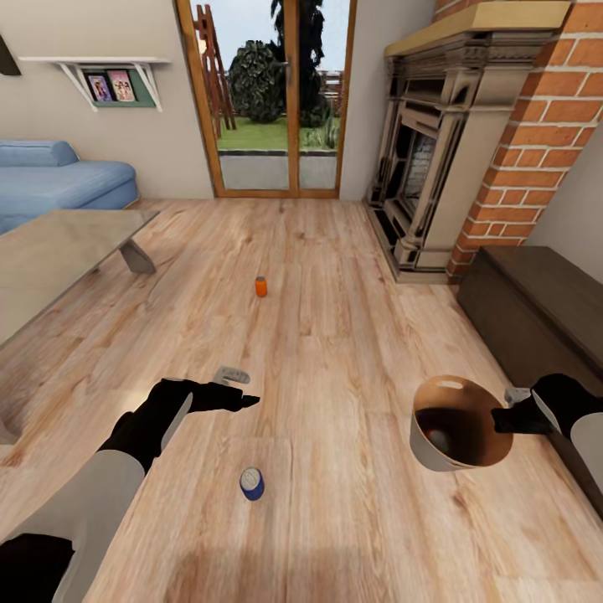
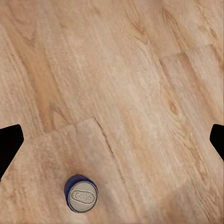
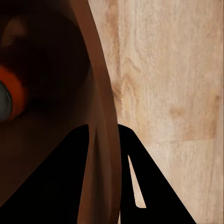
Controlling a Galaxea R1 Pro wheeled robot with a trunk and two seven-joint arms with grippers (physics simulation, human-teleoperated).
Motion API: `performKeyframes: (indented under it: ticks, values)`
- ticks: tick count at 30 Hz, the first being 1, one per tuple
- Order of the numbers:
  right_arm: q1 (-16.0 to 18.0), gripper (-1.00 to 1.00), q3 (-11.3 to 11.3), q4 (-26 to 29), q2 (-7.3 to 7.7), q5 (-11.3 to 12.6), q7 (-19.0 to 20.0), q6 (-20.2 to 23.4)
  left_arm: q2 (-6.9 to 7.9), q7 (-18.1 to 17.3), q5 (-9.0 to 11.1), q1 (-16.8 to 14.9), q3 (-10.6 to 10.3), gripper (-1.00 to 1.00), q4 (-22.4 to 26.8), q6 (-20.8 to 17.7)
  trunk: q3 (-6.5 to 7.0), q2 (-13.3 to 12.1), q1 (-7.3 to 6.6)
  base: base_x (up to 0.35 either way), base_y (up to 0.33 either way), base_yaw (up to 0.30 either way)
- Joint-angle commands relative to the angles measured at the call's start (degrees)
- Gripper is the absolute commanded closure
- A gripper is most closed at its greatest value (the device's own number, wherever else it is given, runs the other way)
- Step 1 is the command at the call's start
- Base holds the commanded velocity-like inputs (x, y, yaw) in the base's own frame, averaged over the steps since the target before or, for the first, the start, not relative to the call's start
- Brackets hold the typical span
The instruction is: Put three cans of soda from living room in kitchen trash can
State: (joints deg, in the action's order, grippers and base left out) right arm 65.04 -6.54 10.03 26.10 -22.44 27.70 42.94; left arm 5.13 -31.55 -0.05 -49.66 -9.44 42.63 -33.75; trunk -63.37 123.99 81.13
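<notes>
A dark blue can of soda stands upright on the wood floor, just in front of and below my left gripper, which hangs open above the floor with nothing between its fingers. An orange can of soda stands farther off, mid-floor. My right gripper is shut on the rim of the tash can, holding it off-white outside, brown inside, above the floor. Another orange can of soda lies inside it.
This is the living room. A glass-topped low table and a blue sofa stand at the left. The brick fireplace and a dark low cabinet line the right side. Wood-framed glass doors are straight ahead.
</notes>
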Motion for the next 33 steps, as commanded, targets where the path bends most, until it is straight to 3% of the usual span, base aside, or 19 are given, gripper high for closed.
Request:
performKeyframes:
  ticks: [1,16,19,22,26,33]
  values:
    - [0.0,1.0,-0.3,0.0,0.0,0.6,0.1,0.1,-0.01,0.0,0.0,0.0,0.0,-1.0,0.0,0.0,0.01,0.0,0.0,0.085,-0.005,0.0]
    - [0.0,1.0,-0.4,0.1,0.09,0.6,0.1,0.1,0.46,0.1,0.0,0.0,0.3,-1.0,0.0,0.0,0.01,0.0,0.0,0.046,-0.001,0.0]
    - [0.0,1.0,-0.3,0.1,0.05,0.6,0.1,0.0,0.64,0.1,-0.1,0.0,1.5,-1.0,-0.1,-0.1,0.01,0.0,0.0,0.004,0.0,0.0]
    - [0.0,1.0,-0.3,0.0,0.02,0.6,0.1,0.0,0.76,1.1,-0.4,0.0,4.2,-1.0,-0.1,-0.1,0.01,0.0,0.0,0.001,0.0,0.0]
    - [0.0,1.0,-0.3,0.0,0.01,0.6,0.2,0.0,0.83,7.8,-0.6,0.0,6.2,-1.0,-0.1,-0.2,0.01,0.0,0.0,0.0,0.0,0.0]
    - [0.0,1.0,-0.2,0.0,-0.22,0.6,0.3,0.0,0.91,15.5,-0.6,1.9,6.8,-1.0,-0.1,-1.5,0.01,0.0,0.0,0.0,0.0,0.0]
